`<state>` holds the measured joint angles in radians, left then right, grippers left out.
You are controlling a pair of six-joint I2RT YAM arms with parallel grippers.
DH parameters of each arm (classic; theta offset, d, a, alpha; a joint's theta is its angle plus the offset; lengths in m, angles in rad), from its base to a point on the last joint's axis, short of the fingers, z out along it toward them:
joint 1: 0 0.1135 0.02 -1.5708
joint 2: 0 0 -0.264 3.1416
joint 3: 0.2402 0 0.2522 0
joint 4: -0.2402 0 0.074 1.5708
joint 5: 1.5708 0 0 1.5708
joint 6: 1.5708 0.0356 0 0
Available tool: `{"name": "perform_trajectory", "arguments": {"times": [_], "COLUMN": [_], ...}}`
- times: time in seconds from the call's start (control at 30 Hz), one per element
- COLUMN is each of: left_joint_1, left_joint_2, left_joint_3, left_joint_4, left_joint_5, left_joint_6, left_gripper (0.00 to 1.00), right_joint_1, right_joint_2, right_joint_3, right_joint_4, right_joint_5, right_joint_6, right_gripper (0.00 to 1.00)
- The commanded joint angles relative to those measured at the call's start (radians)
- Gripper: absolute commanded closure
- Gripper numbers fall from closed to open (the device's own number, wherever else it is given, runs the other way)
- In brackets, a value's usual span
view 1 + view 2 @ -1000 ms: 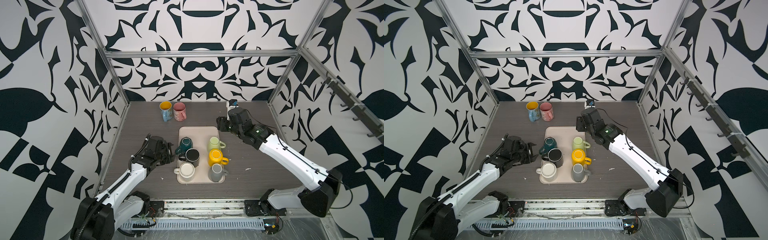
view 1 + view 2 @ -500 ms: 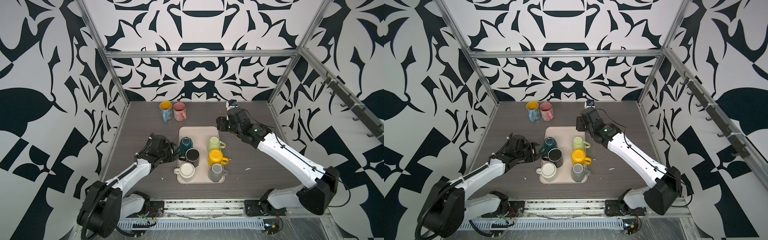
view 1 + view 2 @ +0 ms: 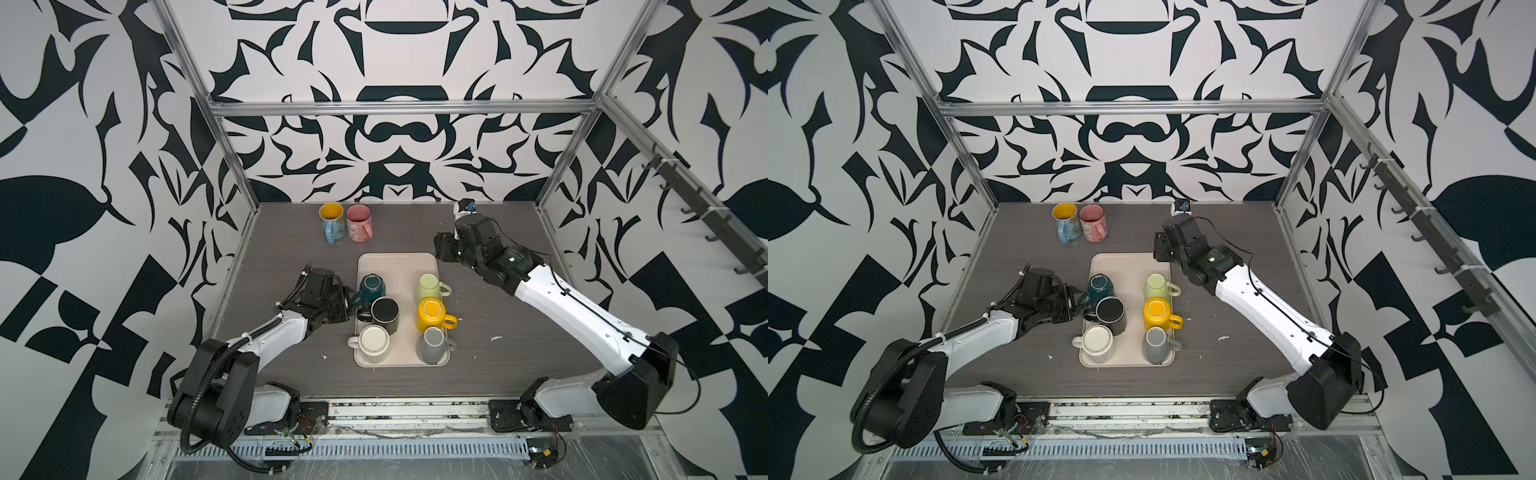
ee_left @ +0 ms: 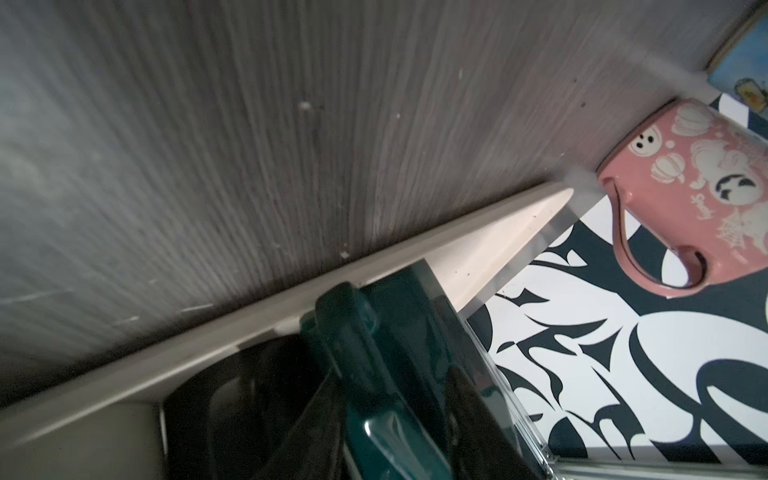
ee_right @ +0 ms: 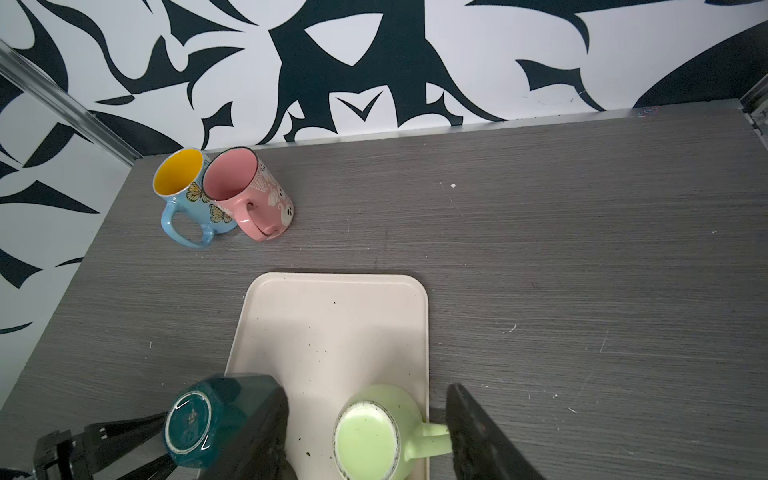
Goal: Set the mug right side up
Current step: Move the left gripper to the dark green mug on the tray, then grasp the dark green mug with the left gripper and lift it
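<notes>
A teal mug (image 3: 371, 286) (image 3: 1100, 286) stands upside down at the left edge of the beige tray (image 3: 397, 264), base up, handle toward the left arm. My left gripper (image 3: 349, 300) (image 3: 1077, 297) reaches in low from the left. In the left wrist view its dark fingers sit on either side of the teal handle (image 4: 365, 374). My right gripper (image 3: 442, 251) (image 5: 363, 395) hangs open above the tray's far right corner and holds nothing. The teal mug (image 5: 199, 419) also shows in the right wrist view.
A light green mug (image 3: 430, 286) (image 5: 370, 436) sits base up on the tray's right side. Black (image 3: 384, 313), yellow (image 3: 432, 313), white (image 3: 372, 340) and grey (image 3: 432, 345) mugs crowd the near half. Blue (image 3: 331, 222) and pink (image 3: 358, 222) mugs stand upright at the back.
My left gripper slid right to the tray's edge and narrowed around the teal mug's handle. The right gripper stayed nearly still.
</notes>
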<state>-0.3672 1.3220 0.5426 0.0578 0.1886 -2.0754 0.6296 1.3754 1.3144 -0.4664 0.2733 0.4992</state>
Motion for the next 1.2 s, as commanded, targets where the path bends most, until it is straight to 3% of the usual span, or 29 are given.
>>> {"name": "perform_trajectory", "arguments": {"times": [0.0,0.27,0.47,1.17], "left_joint_1": [0.013,0.027,0.029,0.028], "left_joint_2": [0.034,0.099,0.111,0.157], "left_joint_3": [0.036,0.064,0.094,0.122], "left_joint_4": [0.036,0.081,0.086,0.103], "left_joint_5": [0.026,0.063,0.088,0.096], "left_joint_6": [-0.125,-0.102,-0.069,-0.037], "left_gripper": [0.62,0.66,0.64,0.70], "right_joint_1": [-0.005,-0.008,-0.010,-0.013], "right_joint_2": [-0.002,0.005,0.008,0.014], "right_joint_3": [0.026,0.028,0.029,0.023], "right_joint_4": [0.012,0.011,0.008,0.008], "right_joint_5": [0.004,0.001,-0.005,-0.012], "right_joint_6": [0.010,0.011,0.015,0.020], "right_gripper": [0.36,0.36,0.37,0.37]}}
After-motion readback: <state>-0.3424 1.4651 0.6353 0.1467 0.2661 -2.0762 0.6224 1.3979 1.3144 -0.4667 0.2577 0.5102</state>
